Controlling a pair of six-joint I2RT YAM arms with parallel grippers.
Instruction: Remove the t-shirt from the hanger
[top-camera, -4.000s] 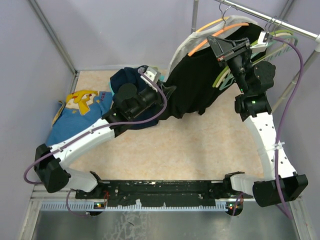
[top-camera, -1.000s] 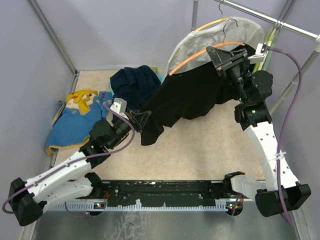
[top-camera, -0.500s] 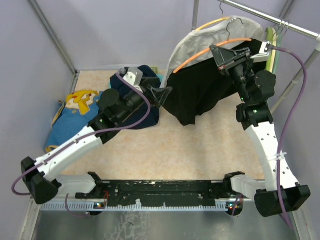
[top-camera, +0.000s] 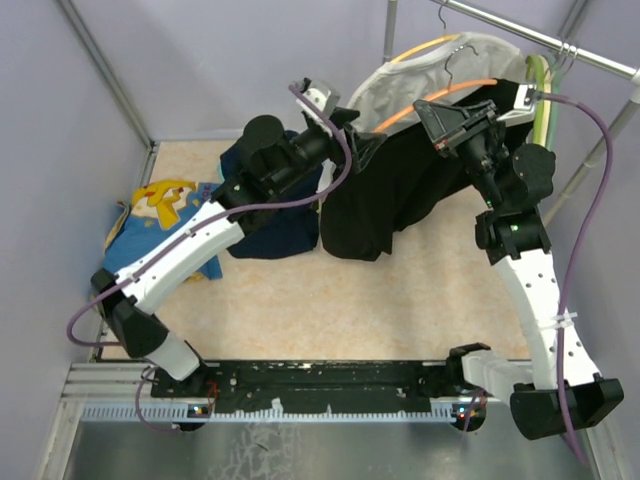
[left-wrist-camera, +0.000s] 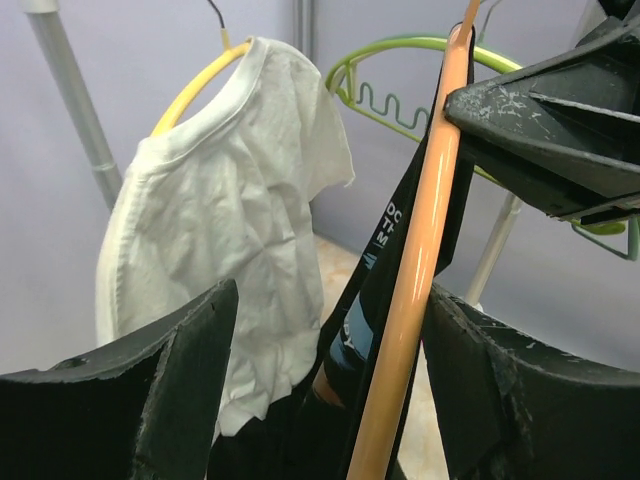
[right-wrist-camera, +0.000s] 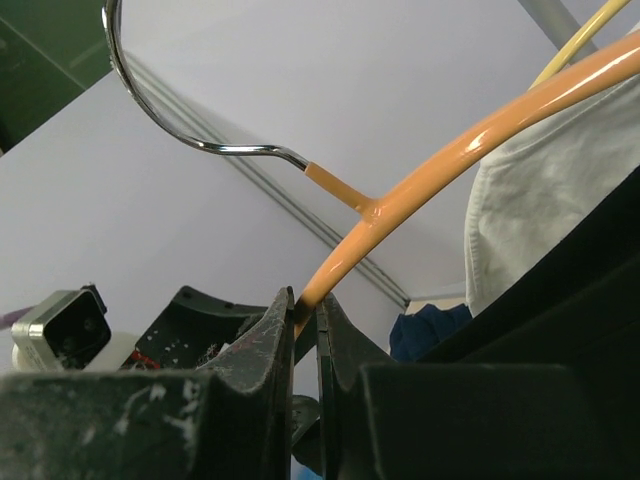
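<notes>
My right gripper (right-wrist-camera: 305, 312) clamps the orange hanger (left-wrist-camera: 432, 210) — my left gripper (left-wrist-camera: 328, 300), jaws wide, sits just beside that hanger's black t-shirt (top-camera: 400, 190).

- The bench (top-camera: 400, 290) has a pale beige, speckled top.
- A dark navy garment (top-camera: 268, 235) lies crumpled on it near the back edge.
- A blue garment with a yellow print (top-camera: 140, 235) lies at the far left, beside the wall.

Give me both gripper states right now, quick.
Left gripper: open, holding nothing, jaws either side of the orange hanger and black t-shirt.
Right gripper: closed, holding the orange hanger.
</notes>
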